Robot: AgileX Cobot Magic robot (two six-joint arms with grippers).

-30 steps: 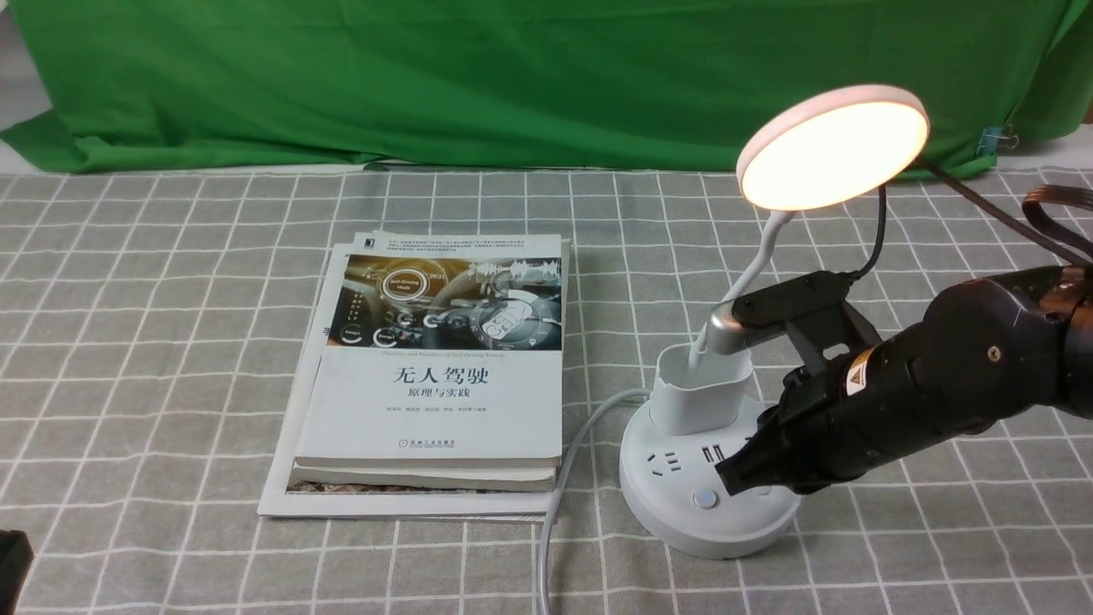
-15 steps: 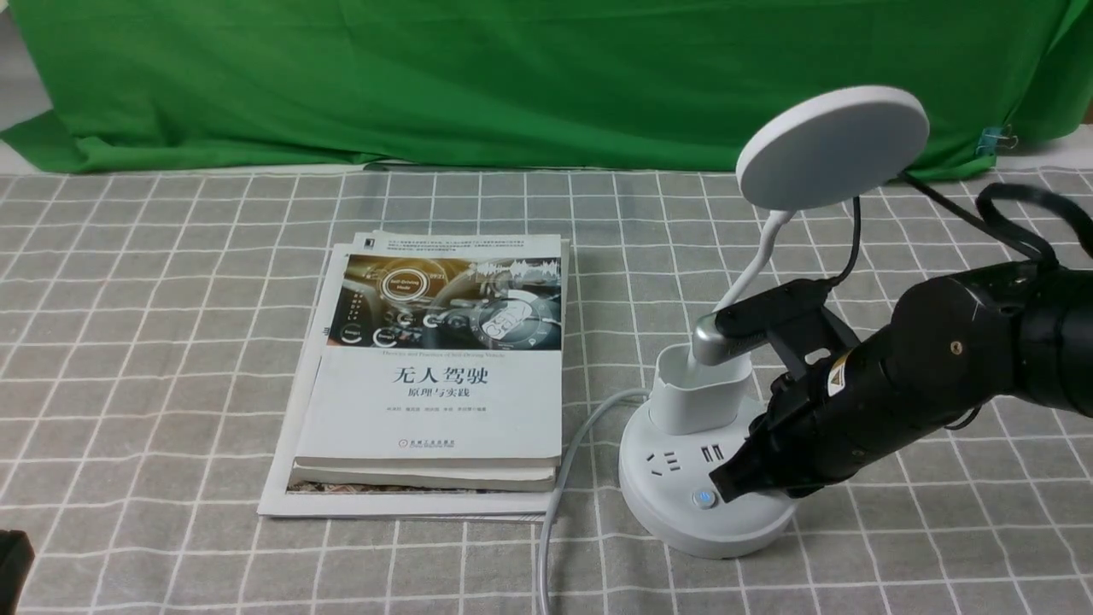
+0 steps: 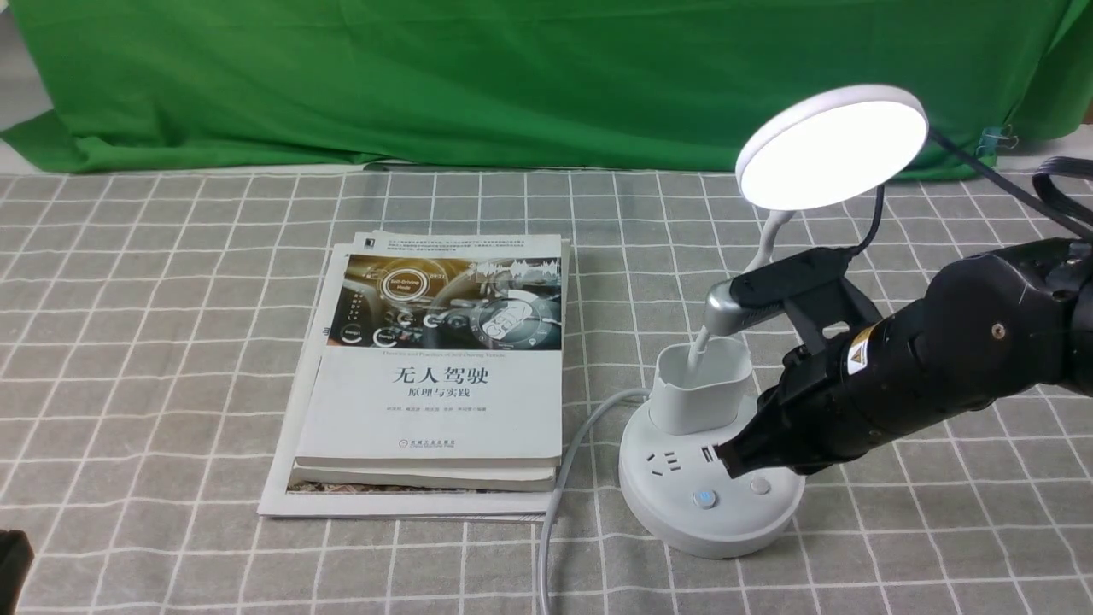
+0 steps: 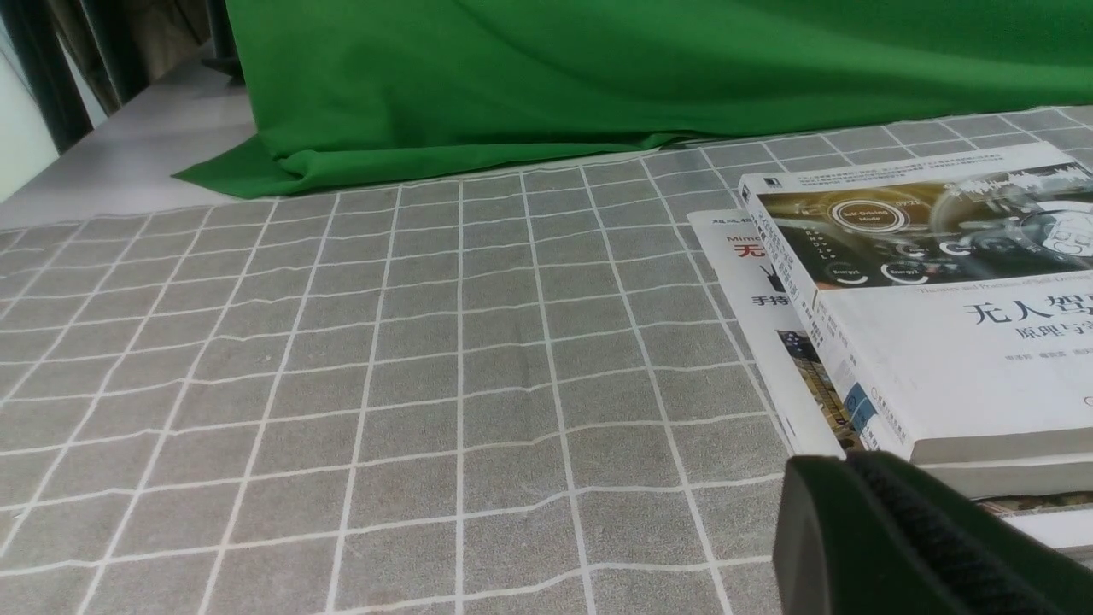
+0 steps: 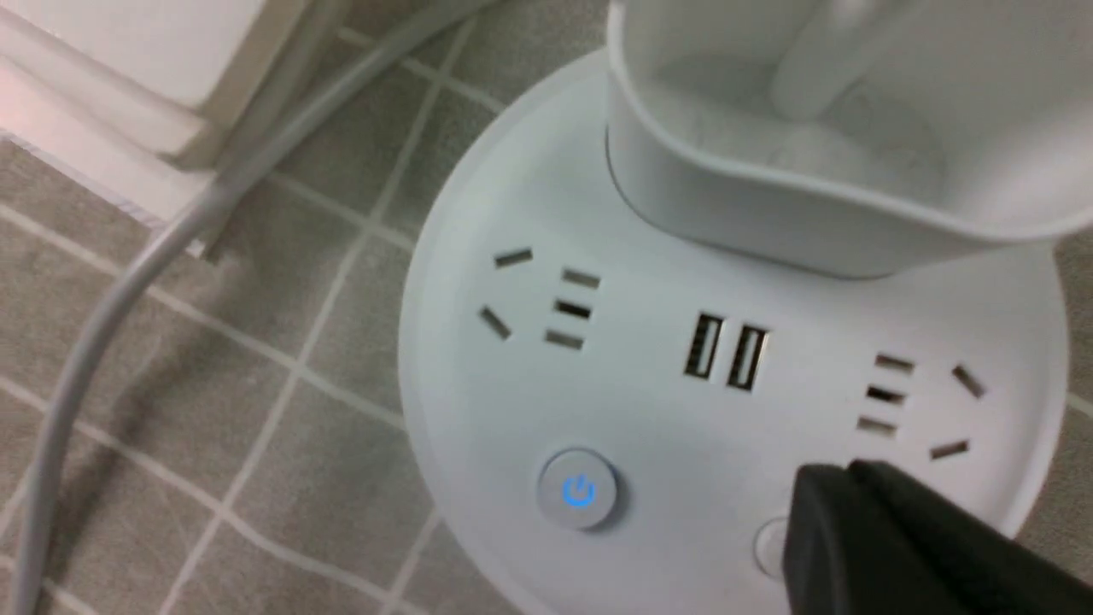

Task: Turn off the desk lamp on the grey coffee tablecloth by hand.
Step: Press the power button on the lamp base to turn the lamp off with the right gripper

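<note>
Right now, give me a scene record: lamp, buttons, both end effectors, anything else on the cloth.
lamp: desk lamp, head lit white
buttons: power button glowing blue; second button unlit
right: right end effector shut, tip by the second button, contact unclear
left: left end effector low beside the books, shut and empty
cloth: grey coffee tablecloth under lamp and books
other: books stacked left of the lamp

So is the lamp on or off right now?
On. The lamp has a head that glows bright white, and a button on its base shines blue.
</note>
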